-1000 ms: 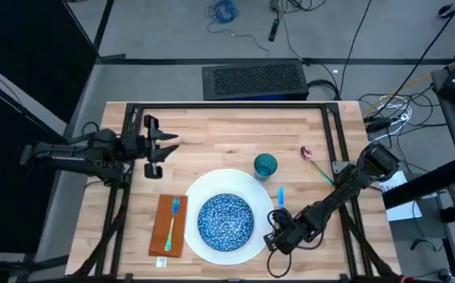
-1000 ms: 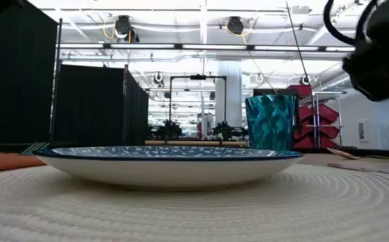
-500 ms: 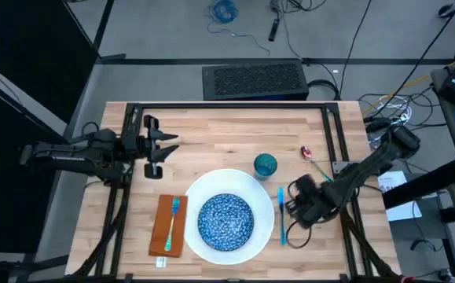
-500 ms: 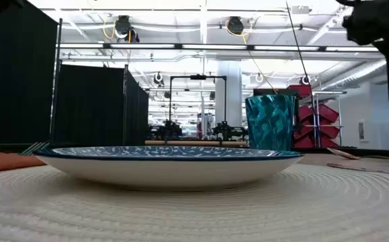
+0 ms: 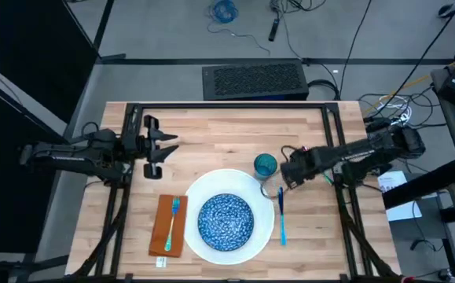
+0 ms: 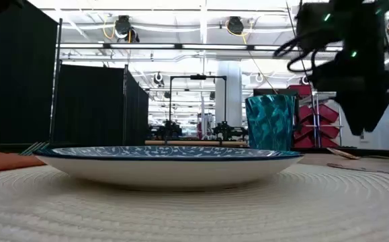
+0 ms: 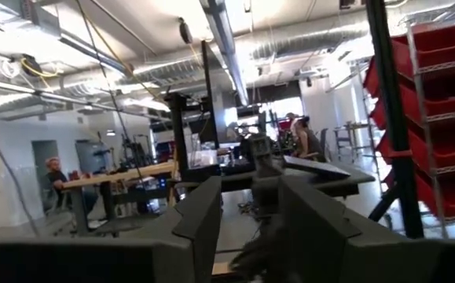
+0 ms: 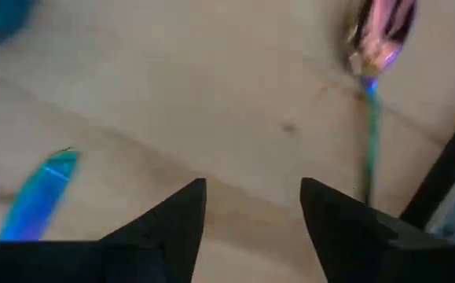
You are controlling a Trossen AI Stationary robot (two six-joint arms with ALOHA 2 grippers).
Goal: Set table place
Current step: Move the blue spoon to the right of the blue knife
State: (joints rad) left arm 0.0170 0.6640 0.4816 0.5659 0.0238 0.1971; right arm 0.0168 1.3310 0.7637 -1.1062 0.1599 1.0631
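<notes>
The right gripper hung over the tabletop right of centre in the high view, beside the teal cup, fingers spread wide and empty. The blue knife lay just right of the white placemat, which carried the blue patterned plate. A fork rested on the napkin at lower left. The left gripper waited at centre left, parted.
</notes>
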